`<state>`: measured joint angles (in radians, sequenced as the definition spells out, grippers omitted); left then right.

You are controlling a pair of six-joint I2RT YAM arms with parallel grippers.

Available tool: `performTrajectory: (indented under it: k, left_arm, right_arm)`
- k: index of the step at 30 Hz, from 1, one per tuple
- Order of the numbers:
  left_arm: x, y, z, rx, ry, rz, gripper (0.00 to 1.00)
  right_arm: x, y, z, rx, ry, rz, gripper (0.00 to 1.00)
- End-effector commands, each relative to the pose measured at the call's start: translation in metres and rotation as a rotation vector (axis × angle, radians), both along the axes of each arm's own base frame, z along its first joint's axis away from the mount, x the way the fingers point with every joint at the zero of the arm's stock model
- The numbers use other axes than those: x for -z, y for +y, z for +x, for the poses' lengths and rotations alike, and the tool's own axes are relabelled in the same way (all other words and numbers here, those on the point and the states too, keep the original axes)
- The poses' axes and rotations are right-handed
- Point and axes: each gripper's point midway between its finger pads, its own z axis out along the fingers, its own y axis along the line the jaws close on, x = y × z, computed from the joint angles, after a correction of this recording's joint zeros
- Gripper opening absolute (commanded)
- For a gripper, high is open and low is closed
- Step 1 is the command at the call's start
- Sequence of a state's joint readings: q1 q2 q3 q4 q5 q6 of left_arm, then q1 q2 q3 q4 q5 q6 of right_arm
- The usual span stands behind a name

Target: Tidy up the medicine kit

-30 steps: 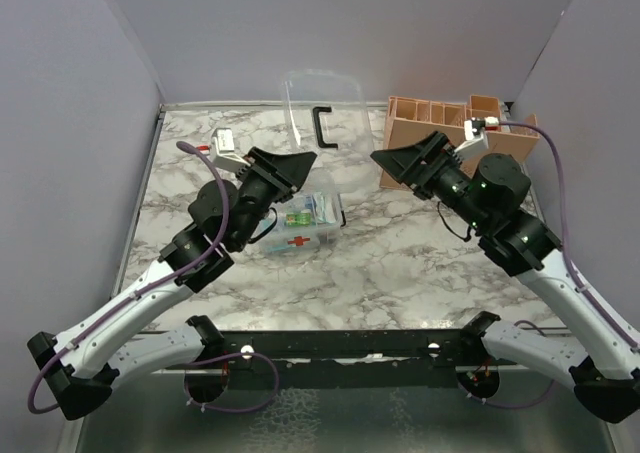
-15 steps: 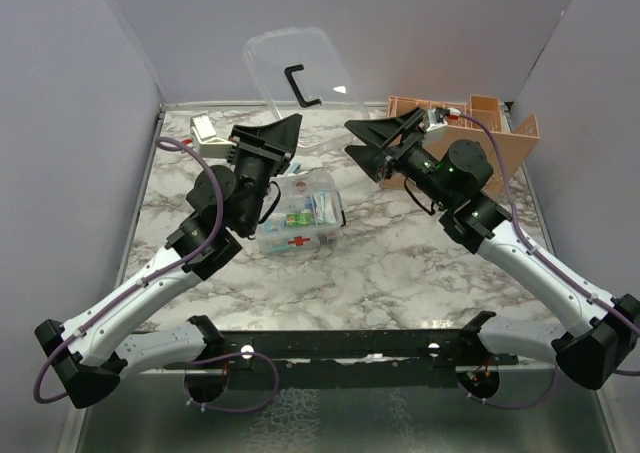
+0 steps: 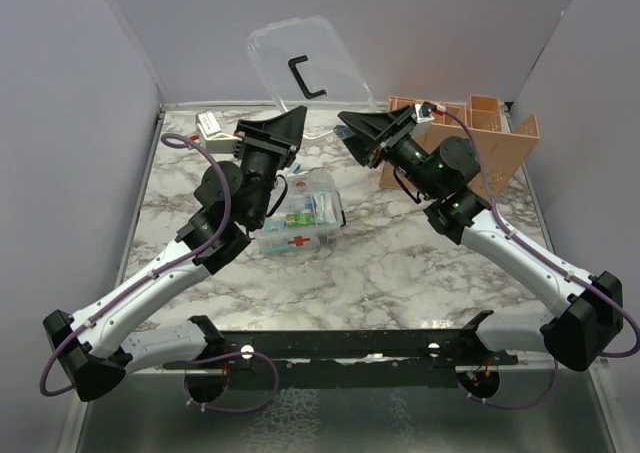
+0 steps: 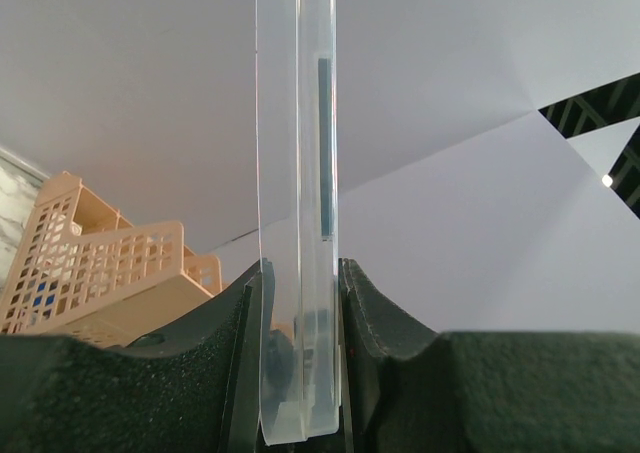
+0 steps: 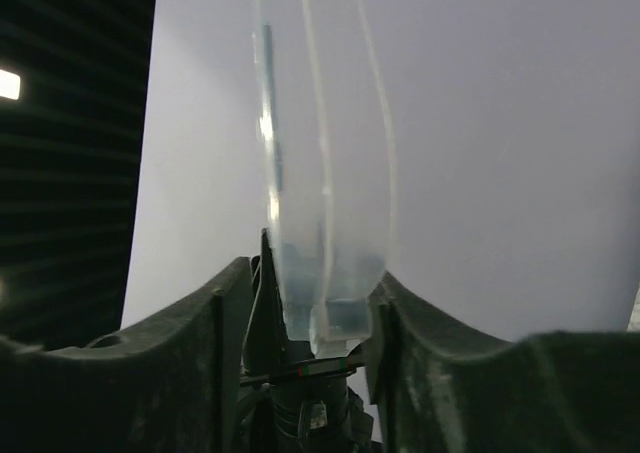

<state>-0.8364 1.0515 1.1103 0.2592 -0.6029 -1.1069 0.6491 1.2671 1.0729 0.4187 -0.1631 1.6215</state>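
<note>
The left hand (image 3: 296, 118) is clamped on the upright clear lid (image 3: 300, 58). The right hand (image 3: 348, 125) brackets the opposite edge; I cannot tell if it grips. The open medicine kit (image 3: 298, 235) sits below the left hand. Probably best to secure the right hold before loosening the left.

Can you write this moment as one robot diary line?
lid: held up, off medicine kit | left tool: clamped on lid | right tool: around lid edge, grip unclear

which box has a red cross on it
The small clear box at the centre; the peach slotted organizer at the back right shows none.
</note>
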Motion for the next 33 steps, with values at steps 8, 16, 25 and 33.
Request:
performTrajectory:
  k: [8, 16, 25, 33]
  left_arm:
    - [-0.003, 0.002, -0.007, 0.033, -0.021, -0.003, 0.31]
    - [0.029, 0.001, -0.011, 0.067, 0.065, 0.205, 0.8]
    - [0.121, 0.033, -0.028, 0.076, 0.268, 0.601, 0.91]
    - [0.178, 0.065, -0.057, 0.114, 0.438, 0.852, 0.91]
  right_arm:
    - [-0.017, -0.002, -0.014, -0.035, -0.055, 0.055, 0.2]
    - [-0.001, 0.011, -0.017, -0.092, -0.033, -0.083, 0.12]
    - [0.06, 0.018, -0.005, -0.151, 0.068, -0.273, 0.11]
    - [0.11, 0.024, 0.007, -0.22, 0.098, -0.478, 0.11]
